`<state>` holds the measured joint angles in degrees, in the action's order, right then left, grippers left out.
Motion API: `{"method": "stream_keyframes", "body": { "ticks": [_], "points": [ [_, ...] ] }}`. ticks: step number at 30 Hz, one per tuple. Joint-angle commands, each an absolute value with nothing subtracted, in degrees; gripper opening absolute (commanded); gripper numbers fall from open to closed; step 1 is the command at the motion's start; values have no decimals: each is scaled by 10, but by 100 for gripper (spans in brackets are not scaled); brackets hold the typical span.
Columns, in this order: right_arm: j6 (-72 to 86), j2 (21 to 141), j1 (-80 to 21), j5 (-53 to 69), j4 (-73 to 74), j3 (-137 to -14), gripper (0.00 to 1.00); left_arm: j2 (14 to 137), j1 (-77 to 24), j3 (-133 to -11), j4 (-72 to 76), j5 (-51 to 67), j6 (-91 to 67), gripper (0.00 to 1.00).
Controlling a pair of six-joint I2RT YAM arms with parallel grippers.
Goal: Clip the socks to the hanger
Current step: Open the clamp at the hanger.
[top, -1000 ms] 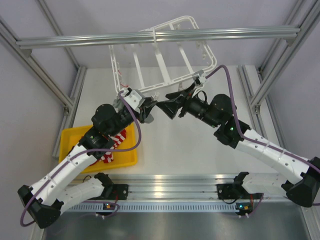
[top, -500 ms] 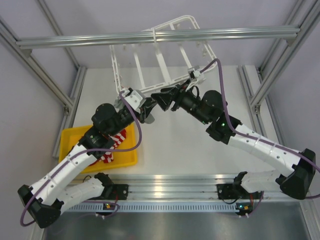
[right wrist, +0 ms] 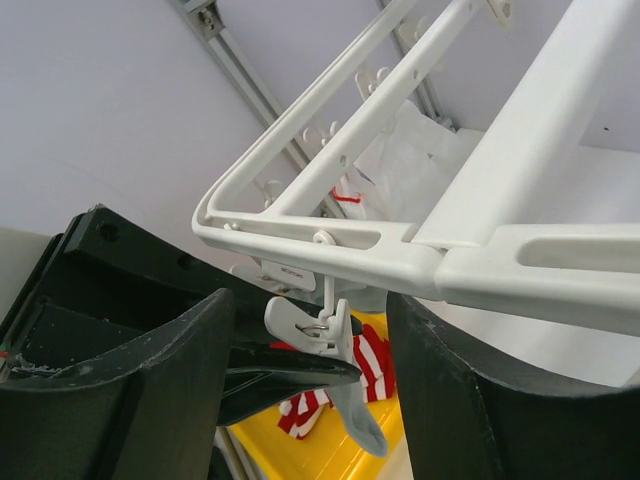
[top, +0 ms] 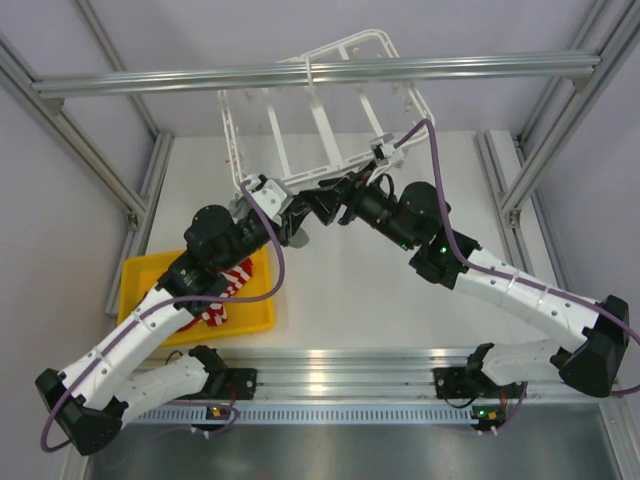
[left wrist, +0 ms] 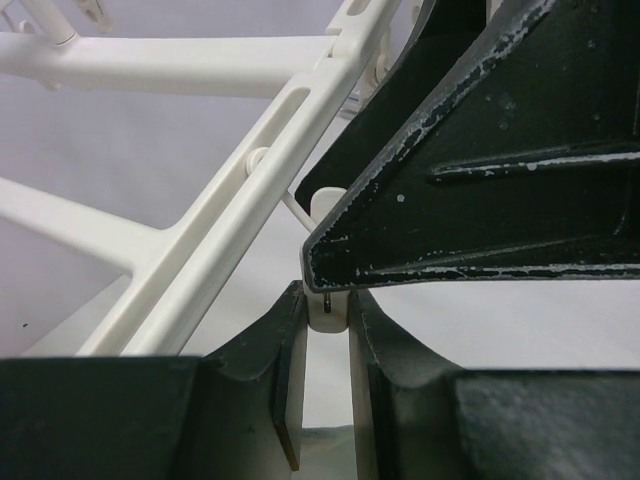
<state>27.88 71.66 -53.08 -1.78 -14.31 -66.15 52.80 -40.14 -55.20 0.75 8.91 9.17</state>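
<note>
Soft, even, bright light fills every view; the white plastic rectangular drying frame (right wrist: 530,140) is evenly lit, and faint diffuse shadows lie on the pale table (top: 340,290) below it. From the left wrist, the small white plastic clip (left wrist: 326,308) under the frame is sharp, while the black fingers (left wrist: 250,400) of the left tool (left wrist: 326,330) beside it blur. From the right wrist, the nearest frame bar is soft.
</note>
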Motion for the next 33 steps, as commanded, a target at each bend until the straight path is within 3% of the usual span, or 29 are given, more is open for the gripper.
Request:
{"method": "stream_keyframes", "body": {
  "ticks": [1,6,9,15,19,23,26,33],
  "points": [
    [266,715,-544,-10,-145,-685,61,532,-406,-568,-22,115,92,0],
    [258,715,-544,-15,-134,-684,61,537,-405,-572,-22,116,91,0],
    [255,715,-545,-17,-137,-683,54,536,-405,-571,-25,119,91,0],
    [251,715,-543,-14,-140,-679,21,534,-406,-572,-27,117,90,0],
    [251,714,-537,-11,-140,-680,1,526,-405,-570,-35,120,90,13],
    [259,711,-525,-9,-140,-677,0,515,-404,-570,-52,124,85,40],
    [270,710,-515,-3,-141,-675,0,492,-403,-576,-75,133,78,48],
    [281,704,-497,37,-147,-669,0,457,-326,-647,-253,263,99,53]
  ]
}}
